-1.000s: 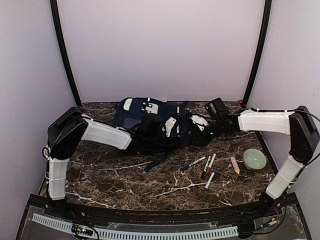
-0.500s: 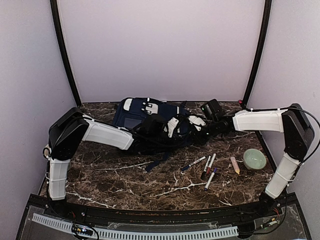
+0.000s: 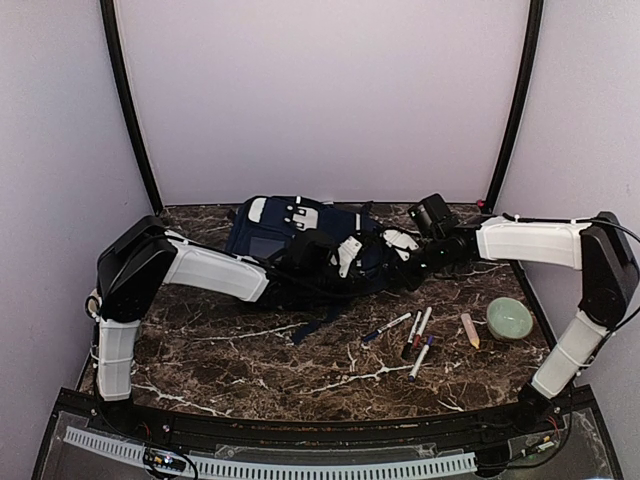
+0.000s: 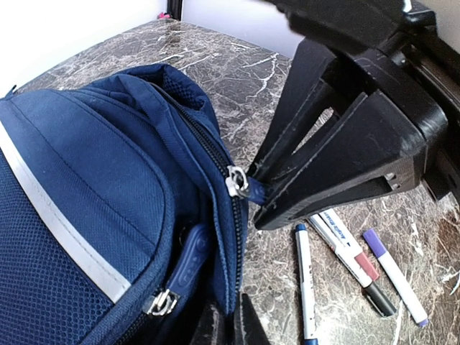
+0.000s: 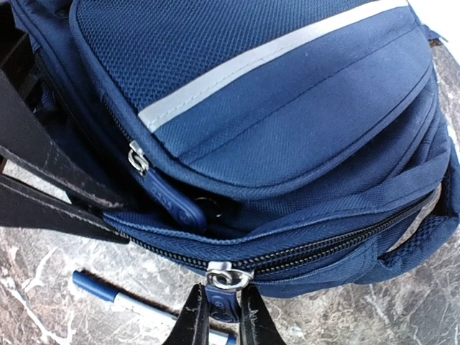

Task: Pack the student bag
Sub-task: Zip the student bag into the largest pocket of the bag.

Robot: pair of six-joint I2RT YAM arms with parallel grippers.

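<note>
The right tool (image 5: 223,300) pinches the zipper pull (image 5: 226,277) of the navy student bag (image 3: 262,235), which lies along the tabletop's (image 3: 250,370) far edge. The left tool (image 4: 231,327) is clenched on the bag's fabric rim.

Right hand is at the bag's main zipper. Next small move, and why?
Probably drag the zipper pull along its track to start opening the student bag. The right hand pinches the pull, the left hand grips the bag's edge, the zipper looks closed, and the markers lie outside on the table.
</note>
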